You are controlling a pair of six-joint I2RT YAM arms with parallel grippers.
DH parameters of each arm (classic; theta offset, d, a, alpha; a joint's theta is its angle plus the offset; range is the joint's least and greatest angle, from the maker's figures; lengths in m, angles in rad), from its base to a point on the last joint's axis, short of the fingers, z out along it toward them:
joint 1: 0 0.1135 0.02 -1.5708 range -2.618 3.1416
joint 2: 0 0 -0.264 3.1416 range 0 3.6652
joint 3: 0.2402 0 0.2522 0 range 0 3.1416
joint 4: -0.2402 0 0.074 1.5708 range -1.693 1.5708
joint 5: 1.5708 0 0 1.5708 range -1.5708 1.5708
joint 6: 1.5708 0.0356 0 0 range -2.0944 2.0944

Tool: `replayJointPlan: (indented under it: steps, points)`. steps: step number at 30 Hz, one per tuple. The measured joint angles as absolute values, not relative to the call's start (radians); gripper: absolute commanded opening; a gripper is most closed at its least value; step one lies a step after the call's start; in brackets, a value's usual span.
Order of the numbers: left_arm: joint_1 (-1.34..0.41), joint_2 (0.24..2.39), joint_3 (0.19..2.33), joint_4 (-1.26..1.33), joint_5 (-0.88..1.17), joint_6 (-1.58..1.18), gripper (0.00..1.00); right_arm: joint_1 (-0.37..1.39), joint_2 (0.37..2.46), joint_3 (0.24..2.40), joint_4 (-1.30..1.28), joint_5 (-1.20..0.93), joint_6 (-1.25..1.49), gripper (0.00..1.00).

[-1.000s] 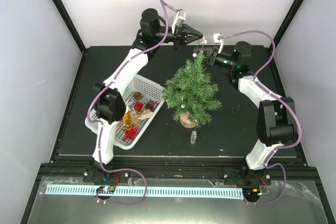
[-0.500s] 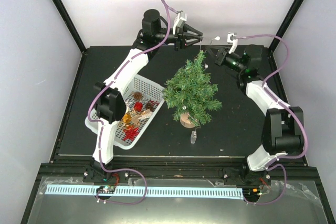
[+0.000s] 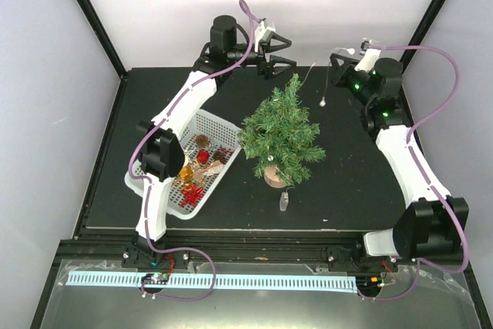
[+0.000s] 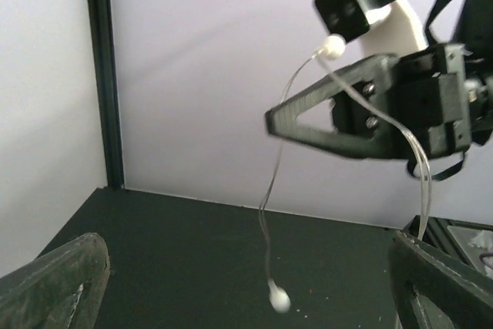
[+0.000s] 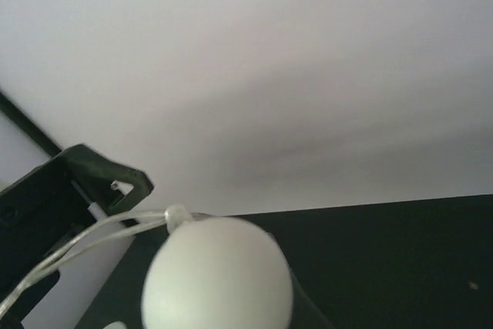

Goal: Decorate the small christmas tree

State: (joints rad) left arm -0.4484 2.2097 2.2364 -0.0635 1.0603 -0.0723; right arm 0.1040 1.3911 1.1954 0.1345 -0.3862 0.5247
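– White beads on a clear thread: who has hold of that, and what could go wrong?

– Left to right, then. The basket (image 3: 222, 122) of ornaments sits on the left part of the table (image 3: 347, 182), and neither of my arms touches it. My left pincer (image 3: 283, 52) is up at the far edge with its jaws spread wide and nothing between them. The tree (image 3: 280, 130) stands mid-table, just right of the basket. Right of its tip hangs part of the bead string (image 4: 276, 297). My right pincer (image 3: 337, 61) is clamped on it, raised over the far right of the table.

– So where is the trouble?

– I have only one grip point. The string already runs to the tree, and only a short beaded end dangles loose, off to the side of the tip. My guess is that it will sway if I swing it toward the tree. It could then catch on the bristly needles in a bunch instead of draping, or slide off one side. Pulling on a snagged thread could tip the tree, since it rests on only a small round wooden foot (image 3: 273, 178). My empty left pincer also sits near the tip, so a low reach for the loose end could knock it.

– And how does the tree stand?

– Upright, as far as I can judge from above. Its long axis runs from foot to tip, with the tip toward the ceiling. From overhead the tip shows toward the far wall and the foot toward me. I take that to be the camera's angle, though I cannot rule out a slight lean.
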Motion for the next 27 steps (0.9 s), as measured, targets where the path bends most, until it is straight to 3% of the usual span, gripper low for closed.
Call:
replayJointPlan:
  steps: [5, 15, 21, 27]
  points:
    - [-0.444, 2.209, 2.236, -0.121, 1.002, -0.032, 0.99, 0.104, 1.324, 1.225, -0.017, -0.219, 0.51, 0.01]
    - [-0.397, 2.104, 2.236, -0.391, 0.66, 0.197, 0.99, 0.179, 1.166, 1.264, -0.314, 0.119, 0.479, 0.01]
    - [-0.371, 1.803, 2.135, -0.52, 0.496, 0.337, 0.99, 0.254, 1.075, 1.325, -0.484, 0.244, 0.473, 0.01]
    - [-0.377, 1.477, 2.0, -0.593, 0.463, 0.396, 0.99, 0.325, 1.0, 1.38, -0.661, 0.313, 0.469, 0.01]
